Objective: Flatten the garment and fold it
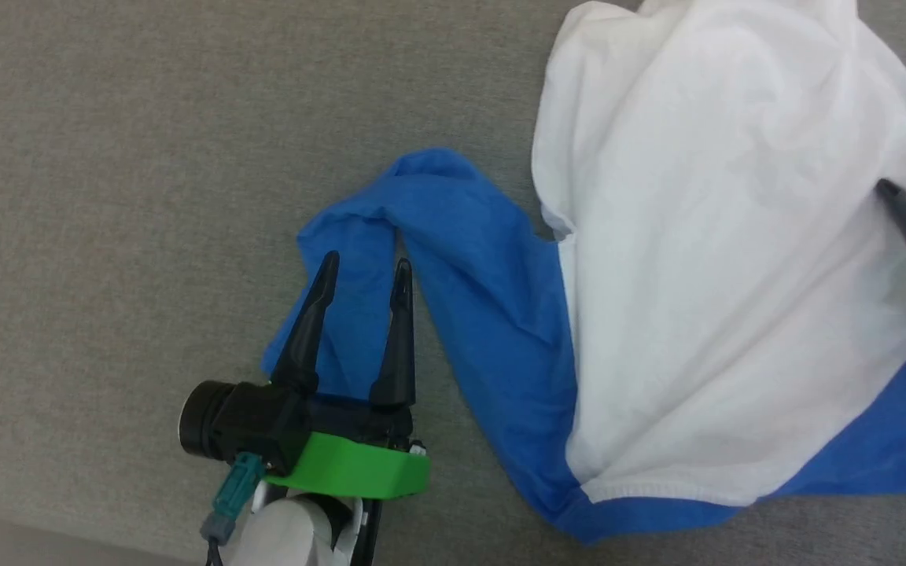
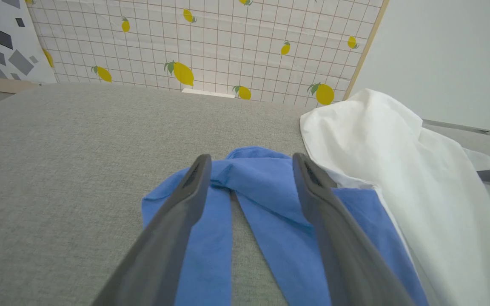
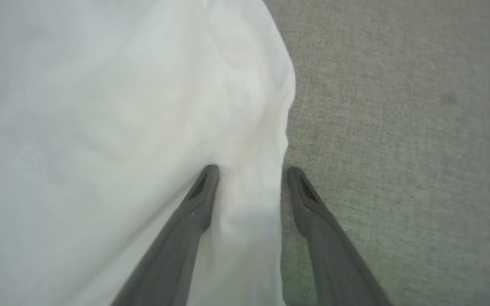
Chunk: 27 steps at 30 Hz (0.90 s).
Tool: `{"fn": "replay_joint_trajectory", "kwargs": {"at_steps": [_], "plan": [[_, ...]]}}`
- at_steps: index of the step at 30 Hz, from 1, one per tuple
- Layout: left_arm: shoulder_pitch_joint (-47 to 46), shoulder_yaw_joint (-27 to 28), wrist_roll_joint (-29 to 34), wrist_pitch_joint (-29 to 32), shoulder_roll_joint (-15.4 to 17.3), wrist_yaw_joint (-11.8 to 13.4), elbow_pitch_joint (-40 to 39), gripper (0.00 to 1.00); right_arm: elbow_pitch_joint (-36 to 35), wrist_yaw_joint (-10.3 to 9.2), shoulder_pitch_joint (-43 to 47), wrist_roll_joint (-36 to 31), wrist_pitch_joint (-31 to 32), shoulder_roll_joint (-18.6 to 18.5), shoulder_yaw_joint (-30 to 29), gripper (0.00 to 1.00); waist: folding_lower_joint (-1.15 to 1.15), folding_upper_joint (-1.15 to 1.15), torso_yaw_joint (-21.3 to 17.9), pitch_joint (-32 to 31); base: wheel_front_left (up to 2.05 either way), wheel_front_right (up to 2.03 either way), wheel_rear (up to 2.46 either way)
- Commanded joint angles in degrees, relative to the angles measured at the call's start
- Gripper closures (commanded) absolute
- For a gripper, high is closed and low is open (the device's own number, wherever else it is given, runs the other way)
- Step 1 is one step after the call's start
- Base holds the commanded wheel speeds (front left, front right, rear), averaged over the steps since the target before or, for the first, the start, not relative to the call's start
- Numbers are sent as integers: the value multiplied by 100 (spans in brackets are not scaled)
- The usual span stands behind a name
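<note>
— Grey woven surface point(image 1: 146, 196), and how many pieces of clothing on it?

— One. The garment point(image 1: 705, 275) lies crumpled toward the right of the head view, its white body bunched up and running off the top edge.

— And the blue parts?

— Two blue stretches that I can count. One sleeve point(image 1: 492, 314) comes out from the white body's left side, bends back on itself and lies doubled on the surface. The other blue patch point(image 1: 893, 448) shows at the lower right, under the white cloth.

— Grippers?

— Two, each with two dark fingers. The left gripper point(image 1: 367, 261) sits at the lower left with its jaws spread wide over the doubled sleeve, one finger to each side of the fold. It has hold of nothing.

— The right one?

— In its wrist view the right gripper point(image 3: 252, 170) has its jaws apart, straddling the edge of the white cloth: one finger point(image 3: 194, 208) presses into the fabric, the other is over the bare grey surface, with a ridge of cloth between them. The cloth is not pinched. In the head view one of its fingers point(image 1: 897, 206) pokes in from the right edge against the white body.
</note>
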Motion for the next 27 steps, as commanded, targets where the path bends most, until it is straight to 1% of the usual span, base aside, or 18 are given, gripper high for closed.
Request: {"fn": "replay_joint_trajectory", "kwargs": {"at_steps": [1, 3, 4, 8, 11, 15, 16, 17, 18, 22, 27], "plan": [[-66, -4, 7, -26, -37, -46, -9, 0, 105, -8, -57, 20, -30, -4, 20, 100, 0, 0, 118, 95, 0, 0, 0], [-71, -18, -1, -26, -48, -63, -35, 0, 6, -8, -277, -57, -156, -182, -34, 100, 0, 0, 184, 154, 0, 0, 0], [-131, -73, -15, -26, -58, -98, -69, 0, -124, -8, -757, -253, -413, -556, -94, 100, 0, 0, 308, 291, 0, 0, 0], [-264, -203, -120, -26, -65, -91, -93, 0, -2, -8, -1612, -543, -777, -1062, -84, 100, 0, 0, 519, 489, 0, 0, 0], [-333, -353, -223, -26, -66, -49, -59, 0, 275, -8, -2010, -723, -926, -1292, -54, 100, 0, 0, 682, 583, 0, 0, 0], [-408, -535, -307, -26, -66, 3, 0, 0, 670, -8, -2232, -1090, -1236, -1420, -23, 100, 0, 0, 862, 660, 0, 0, 0], [-433, -576, -306, -26, -66, 18, 17, 0, 778, -8, -2260, -1206, -1343, -1422, -13, 89, 0, 0, 887, 682, 0, 0, 0], [-456, -607, -306, -26, -67, 33, 27, 0, 874, -8, -2269, -1293, -1419, -1405, -14, 58, 0, 0, 896, 692, 0, 0, 0], [-487, -643, -309, -26, -67, 47, 41, 0, 1000, -8, -2271, -1382, -1478, -1359, -26, 0, 0, 0, 894, 697, 0, 0, 0], [-606, -682, -287, -26, -67, 72, 75, 0, 1248, -8, -2239, -1509, -1668, -1199, 46, 0, 0, 0, 778, 652, 0, 0, 0], [-607, -561, -182, -26, -67, 40, 190, 0, 1253, -8, -2045, -1212, -1767, -1034, 100, 0, 0, 0, 492, 317, 0, 0, 0]]}}
